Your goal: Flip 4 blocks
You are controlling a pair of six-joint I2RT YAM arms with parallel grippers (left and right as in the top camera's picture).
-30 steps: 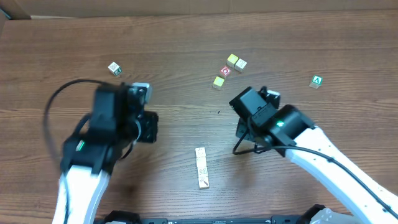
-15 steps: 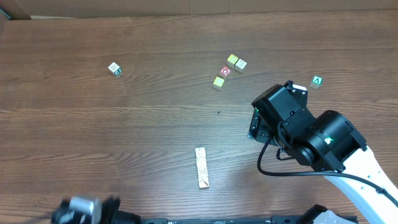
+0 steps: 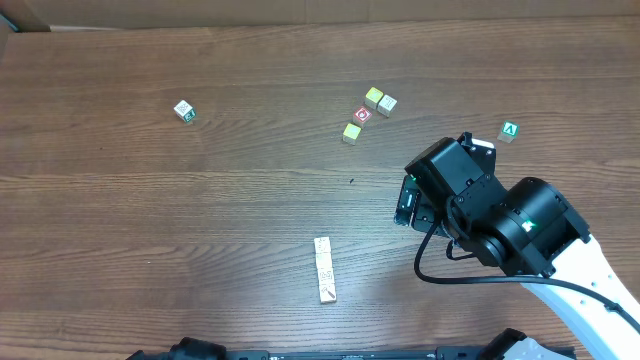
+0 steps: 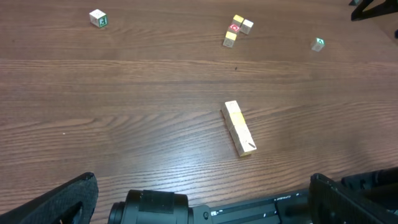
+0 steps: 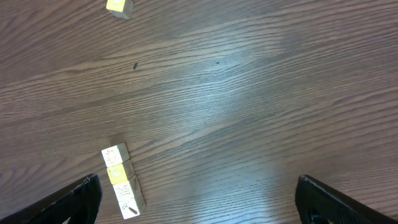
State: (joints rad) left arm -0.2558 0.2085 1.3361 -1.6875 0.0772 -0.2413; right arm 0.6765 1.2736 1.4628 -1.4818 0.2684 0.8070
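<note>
Within the last second the left arm has pulled off the table toward 7 o'clock, its left gripper now spread wide and empty, and the right gripper has eased back toward 4 o'clock, jaws likewise wide and empty. The blocks lie alone in a touching row at 6 o'clock of the table's middle. The flipping is probably finished, though their faces are too small to read. Bare wood surrounds the row, with the red-faced cube well off at 12 o'clock.
</note>
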